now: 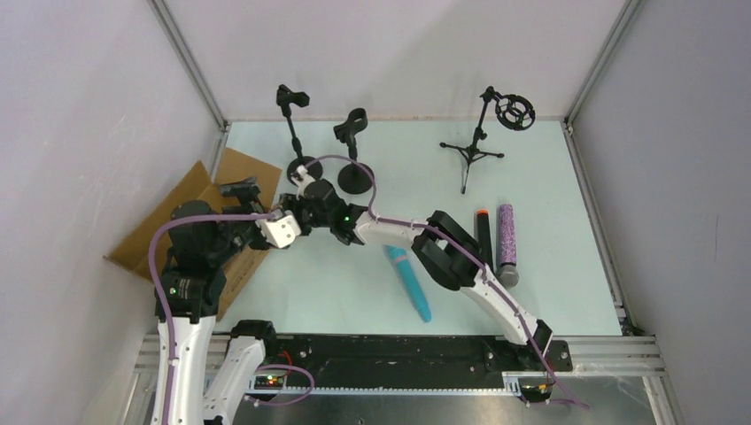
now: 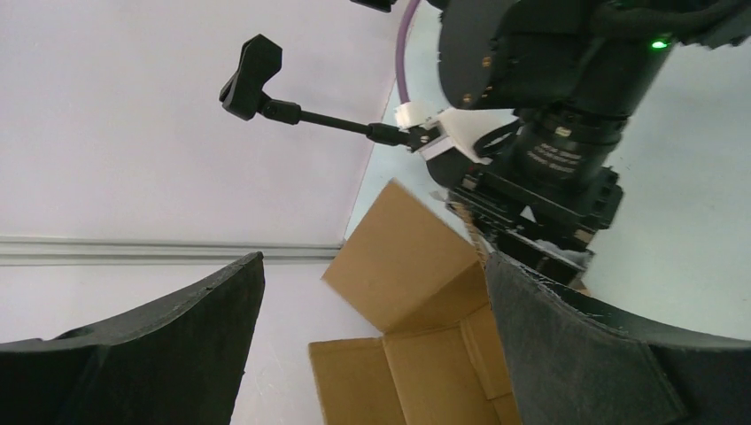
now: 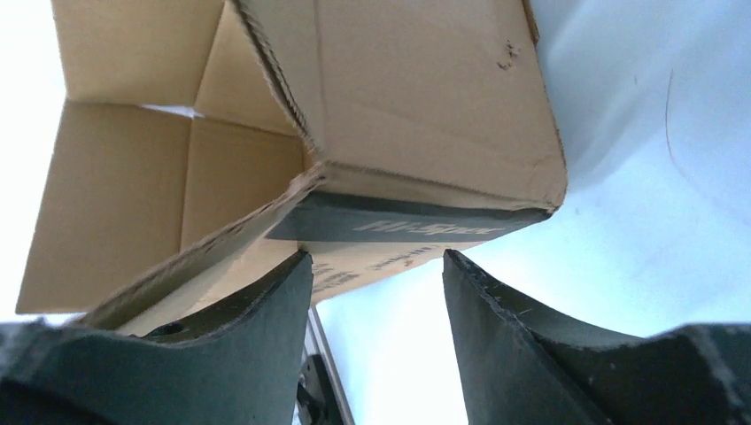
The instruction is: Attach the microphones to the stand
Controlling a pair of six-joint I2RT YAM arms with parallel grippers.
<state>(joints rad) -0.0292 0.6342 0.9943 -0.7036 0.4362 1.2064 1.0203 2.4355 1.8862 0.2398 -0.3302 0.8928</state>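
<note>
Top external: blue mic (image 1: 408,282), black mic (image 1: 483,237) and purple mic (image 1: 507,244) lie flat on tabletop (image 1: 549,177), off the stands (image 1: 354,150). Left wrist: left tool (image 2: 374,257) spread wide (empty), box (image 2: 425,363) beyond. Right wrist: right tool (image 3: 376,254) parted, grasping nothing.

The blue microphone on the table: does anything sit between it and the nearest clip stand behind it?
Yes. The right arm stretches across the table just beyond the blue microphone, directly between it and the clip stand. Nothing else visible lies in that gap.
</note>
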